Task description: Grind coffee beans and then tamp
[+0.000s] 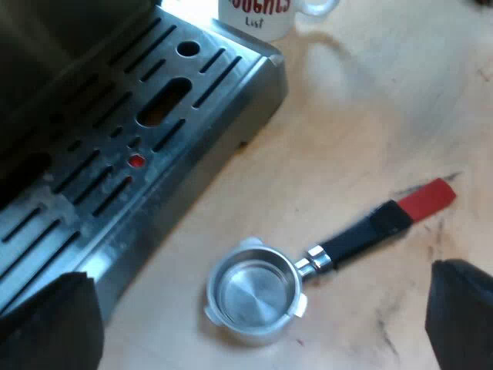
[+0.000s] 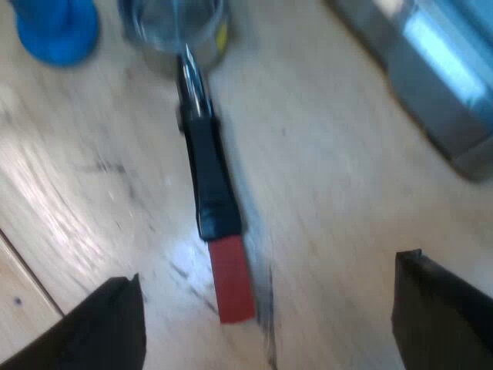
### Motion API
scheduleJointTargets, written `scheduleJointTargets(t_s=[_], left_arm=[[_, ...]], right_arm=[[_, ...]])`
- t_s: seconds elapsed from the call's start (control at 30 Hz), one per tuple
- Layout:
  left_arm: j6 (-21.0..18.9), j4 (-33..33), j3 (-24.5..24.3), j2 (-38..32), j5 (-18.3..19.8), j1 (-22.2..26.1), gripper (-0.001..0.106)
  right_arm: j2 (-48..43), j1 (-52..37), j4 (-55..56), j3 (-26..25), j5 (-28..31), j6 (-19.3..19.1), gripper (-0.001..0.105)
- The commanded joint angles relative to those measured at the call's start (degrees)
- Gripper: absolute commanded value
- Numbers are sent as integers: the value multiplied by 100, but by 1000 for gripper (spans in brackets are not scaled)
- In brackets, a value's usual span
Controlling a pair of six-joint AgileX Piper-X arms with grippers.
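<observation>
1. Hanging wide open, my left gripper (image 1: 258,308) grasps nothing and touches nothing. Its two black fingers (image 1: 54,324) stand far apart above the wooden table (image 1: 370,92).
2. Below this claw, between the fingers, the holder (image 1: 252,291) lies loose on the table. Its round basket sits nearly midway between the fingertips.
3. That basket is empty, and bare shiny metal shows at its bottom.
4. From the basket the dark handle (image 1: 358,237) runs out toward one finger. It ends in a red tip (image 1: 427,199) that lies apart from that finger.
5. By the other finger is the espresso machine, showing its slotted metal drip tray (image 1: 115,154) with a small red dot. The basket lies just beside the tray's edge; I cannot tell whether they touch.
6. Farther out beyond the claw, past the tray's corner, stands a white mug (image 1: 258,15) with red lettering. Its inside is hidden.
7. My right gripper (image 2: 268,270) is likewise spread wide and released, gripping nothing over the table.
8. Between its fingers lies the holder's red tip, nearer to one finger. The handle leads away from the claw to the basket, whose contents I cannot tell from here.
9. Beyond this claw a blue tamper (image 2: 58,31) stands on the table near the basket, well apart from both fingers.
10. A metal edge of the machine lies out past the other finger.
</observation>
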Motion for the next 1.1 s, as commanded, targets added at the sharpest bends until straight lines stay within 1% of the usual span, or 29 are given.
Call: scheduleJointTargets(t_s=[0.03,0.1,0.17,0.2,0.43,0.53,0.57,0.6,0.7,0.77,0.93,1.0,1.1], left_arm=[[-14,447,-157,-143,-222,-28,86],[54,696,-156,-346,-369,-28,86],[104,896,-156,-532,-412,-28,86],[107,1033,-156,-666,-490,-28,86],[105,1786,-156,-1209,-633,-28,86],[108,1980,-156,-1342,-662,-28,86],[108,1980,-156,-1342,-662,-28,86],[108,2045,-156,-1406,-661,-28,86],[158,2120,-156,-1411,-661,-28,86],[159,2119,-156,-1411,-661,-28,86],[171,2119,-156,-1411,-661,-28,86],[258,2119,-156,-1411,-661,-28,86],[291,2119,-156,-1411,-661,-28,86]], right_arm=[[-205,-35,5,-117,-234,-54,69],[-407,-22,-8,-123,-463,-54,69],[-544,-23,-37,-123,-570,-54,69],[-636,-23,-91,-123,-620,-54,69],[-985,-23,-698,-123,-1161,-74,69],[-998,-23,-902,-123,-1276,-269,69],[-998,-23,-930,-123,-1333,-380,69],[-998,6,-1039,-91,-1463,-579,69],[-998,156,-1311,15,-1467,-854,69],[-998,300,-1516,153,-1467,-839,69],[-998,625,-2140,572,-1212,-841,69],[-998,765,-2633,805,-1163,-804,69],[-998,835,-3131,1023,-1013,-805,69]])
